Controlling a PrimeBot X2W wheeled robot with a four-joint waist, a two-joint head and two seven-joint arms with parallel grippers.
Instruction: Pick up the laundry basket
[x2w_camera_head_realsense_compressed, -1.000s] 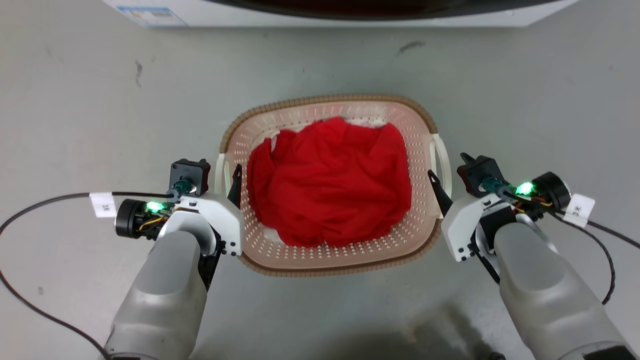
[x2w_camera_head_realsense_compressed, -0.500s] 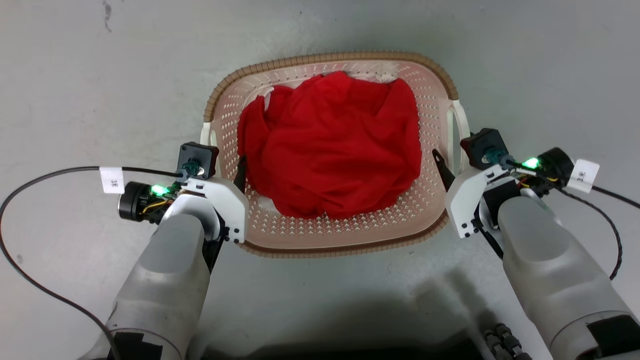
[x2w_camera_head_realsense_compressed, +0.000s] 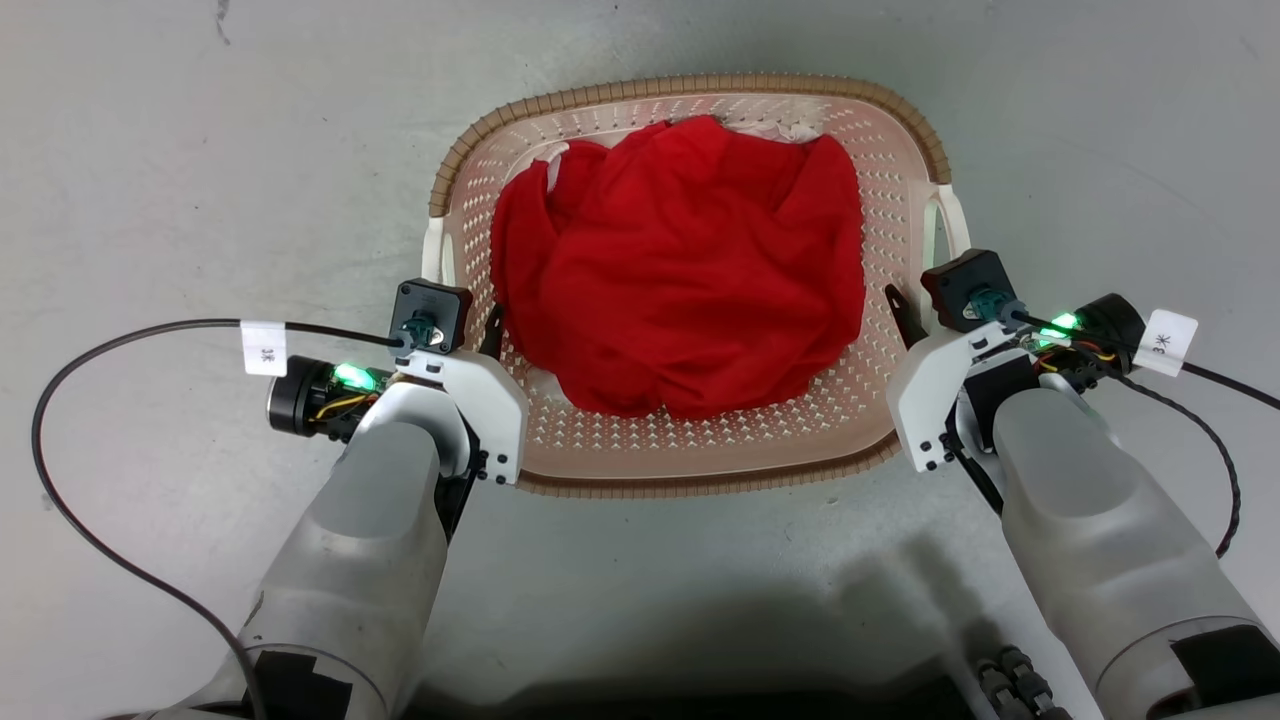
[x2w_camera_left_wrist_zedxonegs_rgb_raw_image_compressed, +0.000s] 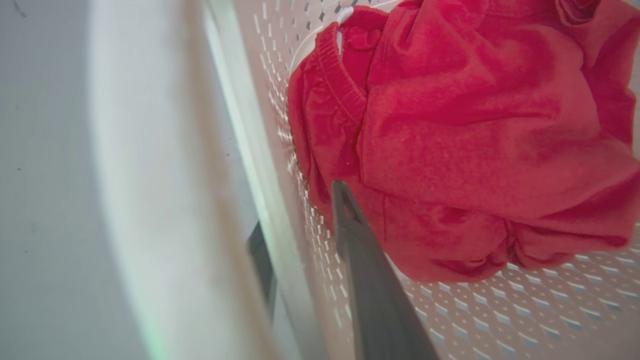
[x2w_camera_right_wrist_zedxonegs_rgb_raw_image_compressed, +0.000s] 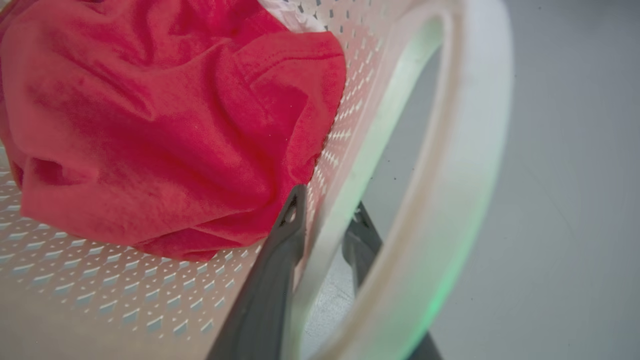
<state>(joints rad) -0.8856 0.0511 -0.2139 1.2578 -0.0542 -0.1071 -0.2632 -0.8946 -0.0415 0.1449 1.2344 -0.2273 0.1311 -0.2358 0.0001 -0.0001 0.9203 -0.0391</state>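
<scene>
The pale pink-beige perforated plastic laundry basket (x2w_camera_head_realsense_compressed: 700, 85), with its brown woven-look rim and white side handles, sits between the two arms over the grey floor (x2w_camera_head_realsense_compressed: 200, 150), a crumpled red garment (x2w_camera_head_realsense_compressed: 680, 280) heaped inside. The left gripper (x2w_camera_left_wrist_zedxonegs_rgb_raw_image_compressed: 297, 210) has its jaws nearly together astride the basket's side wall, one finger inside and one in the handle gap. The right gripper (x2w_camera_right_wrist_zedxonegs_rgb_raw_image_compressed: 328, 200) pinches the opposite wall the same way. To my eye both grasps are made. What's left is the lift, and I can't tell whether the basket is off the floor.
</scene>
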